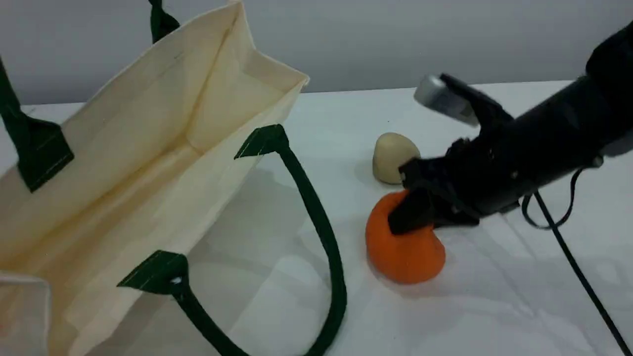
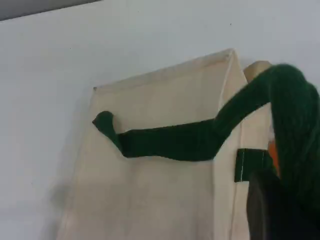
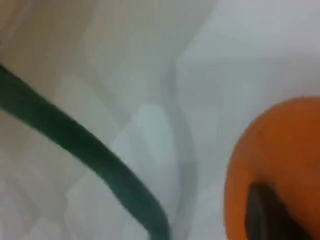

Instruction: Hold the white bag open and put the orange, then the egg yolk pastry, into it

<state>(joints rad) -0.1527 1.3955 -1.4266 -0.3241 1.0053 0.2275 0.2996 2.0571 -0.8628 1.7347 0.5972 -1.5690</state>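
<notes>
The white bag [image 1: 148, 138] stands open at the left of the table, and its far green handle [image 1: 160, 20] runs up out of the scene view. In the left wrist view this handle [image 2: 175, 142] loops over my left gripper [image 2: 270, 210], which is shut on it above the bag's side [image 2: 160, 200]. The orange [image 1: 408, 252] rests on the table right of the bag. My right gripper [image 1: 413, 212] is shut on its top, and a dark fingertip [image 3: 270, 215] presses the orange [image 3: 280, 150]. The egg yolk pastry [image 1: 393, 155] lies just behind the orange, untouched.
The bag's near green handle [image 1: 321, 232] arcs down onto the white table [image 1: 494, 306] between the bag and the orange. A black cable [image 1: 568, 247] hangs from the right arm across the table's right side. A grey wall closes off the back.
</notes>
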